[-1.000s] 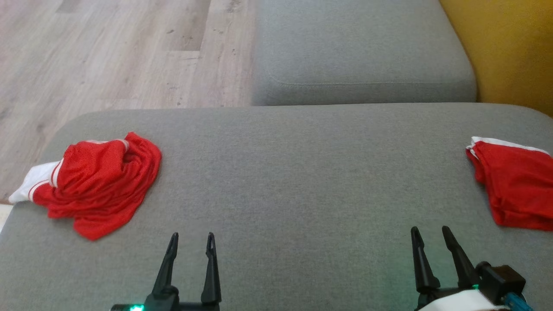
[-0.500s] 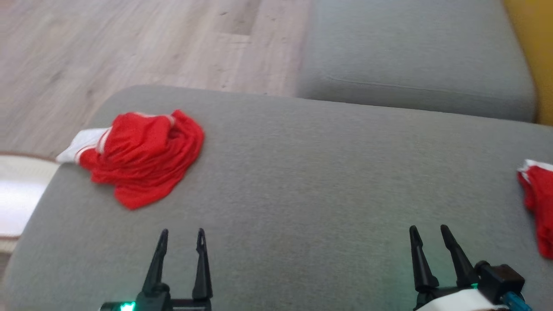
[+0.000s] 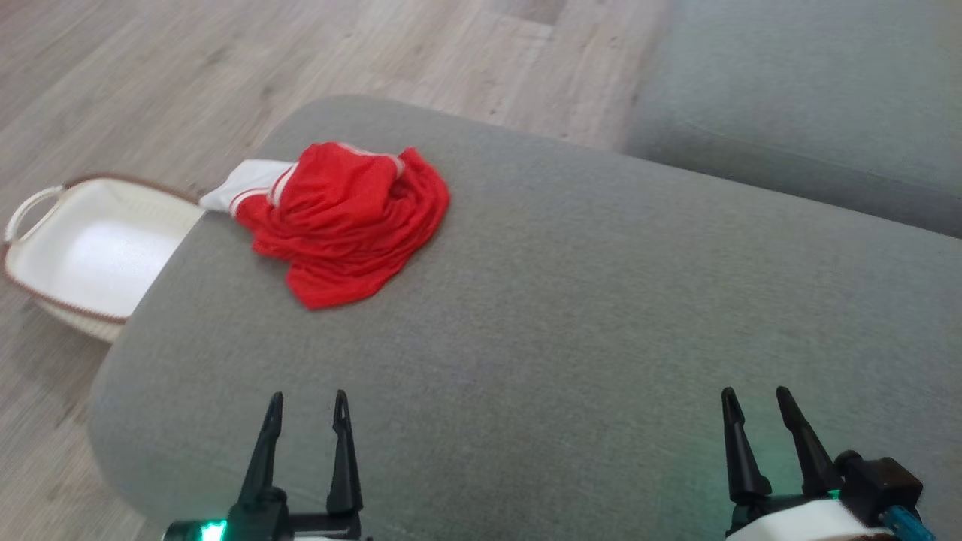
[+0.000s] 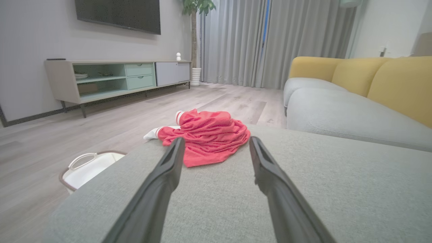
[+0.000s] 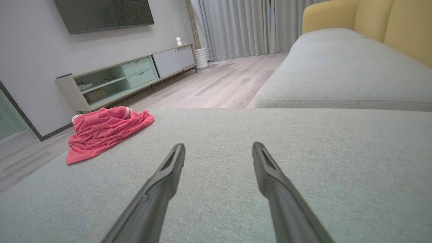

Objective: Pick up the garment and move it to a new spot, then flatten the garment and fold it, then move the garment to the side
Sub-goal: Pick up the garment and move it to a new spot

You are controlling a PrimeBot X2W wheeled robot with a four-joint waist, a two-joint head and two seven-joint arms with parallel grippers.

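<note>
Fingers of the left gripper and the right gripper are standing apart, gripping nothing, over the near part of the grey cushion. Ahead of the left gripper the red garment is lying crumpled (its white cuff is hanging over the cushion's edge), near a white basket on the floor.
</note>
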